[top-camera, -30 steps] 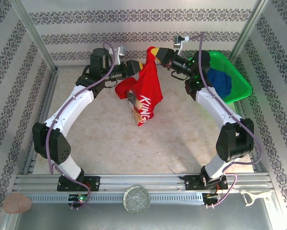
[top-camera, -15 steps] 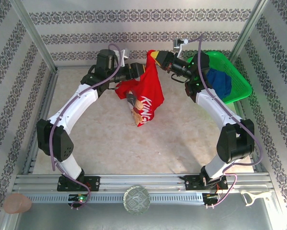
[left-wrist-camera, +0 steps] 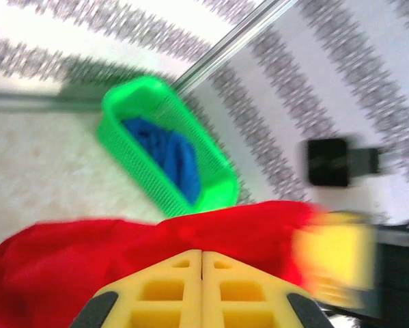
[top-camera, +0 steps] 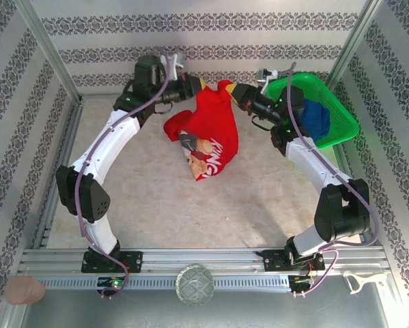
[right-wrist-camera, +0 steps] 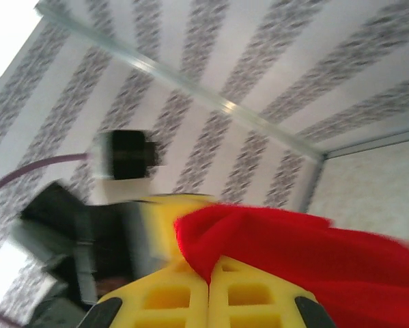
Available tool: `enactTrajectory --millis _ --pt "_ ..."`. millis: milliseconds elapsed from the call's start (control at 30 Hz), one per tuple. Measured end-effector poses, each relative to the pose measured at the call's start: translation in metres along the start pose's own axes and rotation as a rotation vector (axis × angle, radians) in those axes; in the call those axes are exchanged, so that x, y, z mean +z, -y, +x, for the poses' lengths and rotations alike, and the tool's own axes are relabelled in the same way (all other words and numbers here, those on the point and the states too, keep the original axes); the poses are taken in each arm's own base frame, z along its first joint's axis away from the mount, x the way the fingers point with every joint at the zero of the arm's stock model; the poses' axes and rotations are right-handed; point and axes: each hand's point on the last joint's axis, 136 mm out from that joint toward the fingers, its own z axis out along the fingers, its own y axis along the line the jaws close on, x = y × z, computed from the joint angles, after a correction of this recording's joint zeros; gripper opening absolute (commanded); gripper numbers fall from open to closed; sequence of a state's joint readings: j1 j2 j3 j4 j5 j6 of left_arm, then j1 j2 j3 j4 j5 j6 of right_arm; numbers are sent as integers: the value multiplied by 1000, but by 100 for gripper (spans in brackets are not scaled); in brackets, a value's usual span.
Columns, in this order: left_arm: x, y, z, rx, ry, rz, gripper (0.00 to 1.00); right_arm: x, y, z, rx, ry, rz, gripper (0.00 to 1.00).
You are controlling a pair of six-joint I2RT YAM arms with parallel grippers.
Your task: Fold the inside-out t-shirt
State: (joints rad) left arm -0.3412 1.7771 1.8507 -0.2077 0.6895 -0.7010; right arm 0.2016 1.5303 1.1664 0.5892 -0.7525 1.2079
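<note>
Starting from my two bases on the metal rail (top-camera: 204, 258) at the near edge, both arms bow outward and reach to the far side of the tabletop (top-camera: 156, 205), their ends raised close together near the back wall. Between them hangs the red t-shirt (top-camera: 214, 126), over the far middle of the tabletop. Its top edge is stretched short between my two claws. The rest droops toward me in loose folds, showing a print with white letters. I cannot tell whether its lowest fold touches the surface.

My left claw (top-camera: 199, 87) is closed on the left end of that top edge. From that wrist, the yellow fingers (left-wrist-camera: 163, 287) lie pressed flat together with no gap, and the t-shirt (left-wrist-camera: 88, 260) bunches right across their tips. My right claw (top-camera: 233, 91) is clamped on the same edge, just beside the left one. From the right wrist, a fold of the t-shirt (right-wrist-camera: 313, 253) runs down into the seam between the yellow fingers (right-wrist-camera: 170, 294) and is pinched there.

Farther off, in the far right corner, a green basket (top-camera: 344, 116) sits with a blue garment (top-camera: 315, 116) inside it, apart from the t-shirt. Behind everything stands the striped, patterned wall (top-camera: 204, 41).
</note>
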Motion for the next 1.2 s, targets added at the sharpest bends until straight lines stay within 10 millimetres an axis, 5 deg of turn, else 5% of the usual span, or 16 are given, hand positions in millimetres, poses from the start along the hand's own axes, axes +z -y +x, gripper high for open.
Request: enactTrajectory --millis 100,167,500,633,767,833,933,1067,1200 --pt "-25 21 -36 -1 89 74 0 -12 36 -7 46 52 93 0" --pt "-35 30 -43 -13 105 107 0 -13 40 -5 53 52 101 0" --pt "-48 9 -41 -120 133 113 0 -16 -7 -14 -14 78 40 0" --pt "-59 38 -63 -119 180 174 0 -12 -76 -45 -104 113 -35 0" --pt "-84 99 -96 -53 258 292 0 -25 -186 -73 -273 172 -159 0" --pt "-97 133 -104 -18 288 364 0 -38 -242 -76 -362 197 -227 0" --pt "-106 155 -104 -11 296 412 0 -48 -291 -66 -446 197 -285 0" --pt "-97 132 -105 -55 313 349 0 -30 -284 -57 -448 172 -260 0" --pt "-71 46 -109 -145 324 174 0 28 -209 -63 -378 139 -127 0"
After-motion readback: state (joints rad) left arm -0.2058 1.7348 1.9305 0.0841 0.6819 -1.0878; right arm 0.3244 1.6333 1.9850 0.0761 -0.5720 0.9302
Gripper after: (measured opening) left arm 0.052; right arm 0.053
